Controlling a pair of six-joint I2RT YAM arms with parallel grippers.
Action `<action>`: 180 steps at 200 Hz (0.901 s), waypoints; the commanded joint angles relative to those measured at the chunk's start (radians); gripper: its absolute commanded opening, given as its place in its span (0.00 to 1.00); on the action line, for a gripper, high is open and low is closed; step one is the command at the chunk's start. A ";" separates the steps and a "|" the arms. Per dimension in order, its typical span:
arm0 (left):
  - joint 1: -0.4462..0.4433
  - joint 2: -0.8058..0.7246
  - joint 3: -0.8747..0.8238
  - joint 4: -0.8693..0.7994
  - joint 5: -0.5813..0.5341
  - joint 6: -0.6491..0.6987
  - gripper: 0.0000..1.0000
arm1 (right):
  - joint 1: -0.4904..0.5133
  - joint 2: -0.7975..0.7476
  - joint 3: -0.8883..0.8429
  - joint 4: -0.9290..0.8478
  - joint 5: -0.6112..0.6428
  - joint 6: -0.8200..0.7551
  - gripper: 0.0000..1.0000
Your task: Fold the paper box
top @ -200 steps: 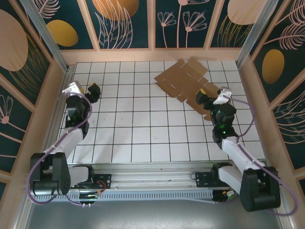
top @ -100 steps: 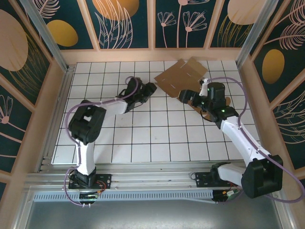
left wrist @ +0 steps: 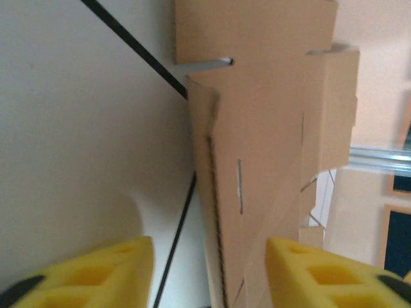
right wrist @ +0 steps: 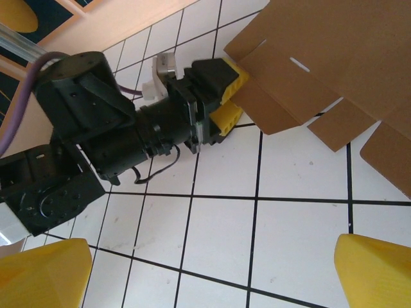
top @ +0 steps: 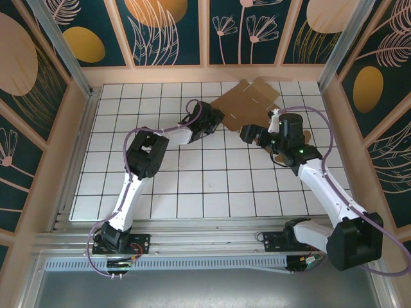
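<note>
The paper box point(top: 247, 102) lies as a flat brown cardboard sheet with flaps at the back right of the gridded table. My left gripper point(top: 217, 115) reaches its left corner. In the left wrist view, the yellow pads point(left wrist: 103, 276) stand either side of the sheet's raised edge point(left wrist: 221, 256), with gaps on both sides. My right gripper point(top: 249, 135) hovers by the sheet's near edge, wide open. Its wrist view shows white tiles between its fingertips point(right wrist: 38, 276), the left gripper point(right wrist: 225, 96) at the cardboard corner, and the sheet point(right wrist: 340, 51) beyond.
The white table point(top: 192, 173) with black grid lines is boxed in by wooden walls with patterned panels point(top: 167, 32). A wooden ledge point(top: 205, 74) runs just behind the sheet. Both arm bases sit on the rail point(top: 205, 244) at the near edge.
The left arm has swung from the table's side to the cardboard. The left gripper has reached the sheet's left corner with its jaws narrowing. The right gripper has settled at the sheet's near edge.
</note>
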 commanded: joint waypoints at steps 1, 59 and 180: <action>-0.001 0.027 0.041 -0.057 0.008 -0.049 0.36 | 0.002 -0.028 -0.002 0.012 0.035 -0.006 0.98; 0.026 -0.038 0.070 -0.190 -0.021 0.176 0.00 | -0.031 -0.047 0.033 -0.011 0.075 0.007 0.98; 0.139 -0.583 -0.578 0.153 0.095 1.643 0.00 | -0.134 0.243 0.162 0.437 -0.155 -0.612 0.98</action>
